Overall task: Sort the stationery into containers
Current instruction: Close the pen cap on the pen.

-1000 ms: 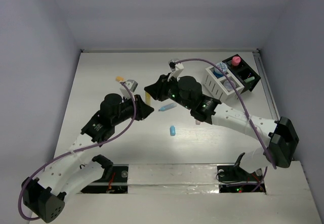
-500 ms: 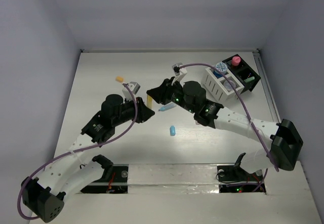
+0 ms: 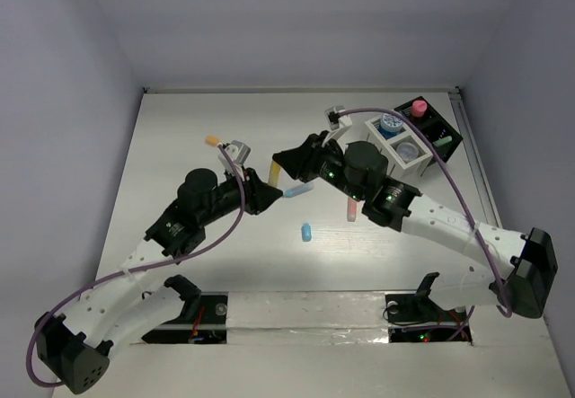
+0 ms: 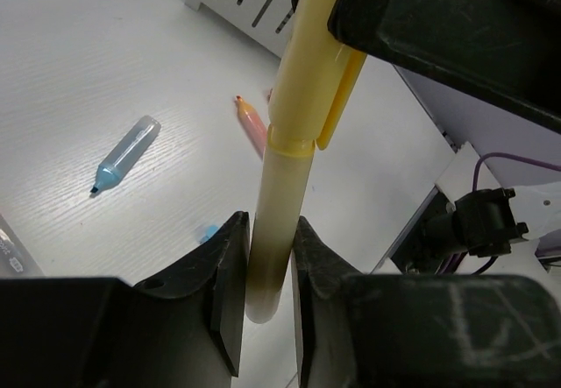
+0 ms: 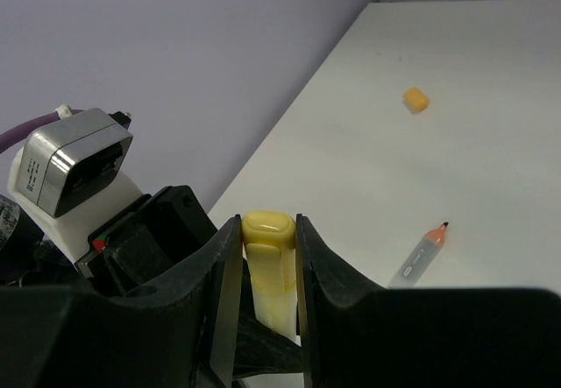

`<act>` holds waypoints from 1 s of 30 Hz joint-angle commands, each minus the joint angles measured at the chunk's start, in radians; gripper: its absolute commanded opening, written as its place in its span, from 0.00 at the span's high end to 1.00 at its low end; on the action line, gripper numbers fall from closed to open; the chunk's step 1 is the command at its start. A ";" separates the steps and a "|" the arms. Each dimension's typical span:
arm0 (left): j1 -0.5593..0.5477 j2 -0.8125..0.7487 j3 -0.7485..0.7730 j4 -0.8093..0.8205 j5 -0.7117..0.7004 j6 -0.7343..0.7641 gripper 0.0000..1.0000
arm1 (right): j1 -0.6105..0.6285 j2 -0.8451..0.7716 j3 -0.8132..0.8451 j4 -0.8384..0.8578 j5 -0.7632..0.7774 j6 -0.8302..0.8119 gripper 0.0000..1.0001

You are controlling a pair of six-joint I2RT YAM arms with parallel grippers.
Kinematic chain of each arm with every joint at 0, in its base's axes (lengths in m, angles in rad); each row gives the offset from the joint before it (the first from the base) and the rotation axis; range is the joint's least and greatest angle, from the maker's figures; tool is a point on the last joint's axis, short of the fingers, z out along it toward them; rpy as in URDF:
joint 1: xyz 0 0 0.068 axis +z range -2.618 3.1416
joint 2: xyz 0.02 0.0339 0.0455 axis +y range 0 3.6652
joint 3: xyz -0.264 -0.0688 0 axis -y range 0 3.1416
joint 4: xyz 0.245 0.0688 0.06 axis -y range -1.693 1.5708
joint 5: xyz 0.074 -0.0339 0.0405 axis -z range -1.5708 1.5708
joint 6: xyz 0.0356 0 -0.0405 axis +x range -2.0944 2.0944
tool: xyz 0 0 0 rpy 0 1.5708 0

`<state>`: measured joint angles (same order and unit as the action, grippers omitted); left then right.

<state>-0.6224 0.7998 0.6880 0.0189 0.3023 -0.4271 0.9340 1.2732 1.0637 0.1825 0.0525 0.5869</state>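
Note:
A yellow pen [image 3: 273, 174] is held at both ends above the table. My left gripper [image 3: 268, 197] is shut on its pale barrel; in the left wrist view the barrel [image 4: 279, 230] sits pinched between the jaws. My right gripper [image 3: 281, 161] is shut on the yellow cap [image 5: 268, 252]. The organizer stands at the back right, with a white half [image 3: 381, 145] and a black half [image 3: 446, 137]. It holds a blue jar [image 3: 389, 124], a grey jar [image 3: 408, 149] and a pink jar [image 3: 419, 108].
On the table lie a blue marker [image 3: 296, 189], a blue capsule [image 3: 306, 232], a pink-orange pen [image 3: 351, 209] and an orange capsule [image 3: 213, 139]. The right wrist view shows a clear marker with an orange tip [image 5: 421, 255].
My right arm has shifted to the right, and the yellow pen moved slightly right with it. The left gripper stayed near the pen's lower end.

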 commanded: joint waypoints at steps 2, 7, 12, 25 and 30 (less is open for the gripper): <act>0.052 -0.019 0.048 0.205 -0.266 -0.039 1.00 | 0.029 0.001 -0.010 -0.198 -0.209 0.004 1.00; 0.052 0.004 0.111 0.207 -0.238 -0.006 1.00 | 0.029 0.074 -0.079 -0.198 -0.337 0.007 1.00; 0.043 0.035 0.156 0.202 -0.223 0.025 1.00 | 0.029 0.101 -0.074 -0.267 -0.378 -0.059 1.00; 0.043 0.045 0.307 0.090 -0.322 0.117 1.00 | 0.094 0.190 -0.136 -0.295 -0.572 -0.099 1.00; 0.043 0.039 0.404 0.064 -0.312 0.185 1.00 | 0.094 0.218 -0.160 -0.120 -0.669 -0.024 1.00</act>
<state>-0.6220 0.8829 0.8753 -0.4362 0.1841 -0.2665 0.9157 1.4216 1.0100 0.3580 -0.1970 0.5091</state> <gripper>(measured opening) 0.174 0.318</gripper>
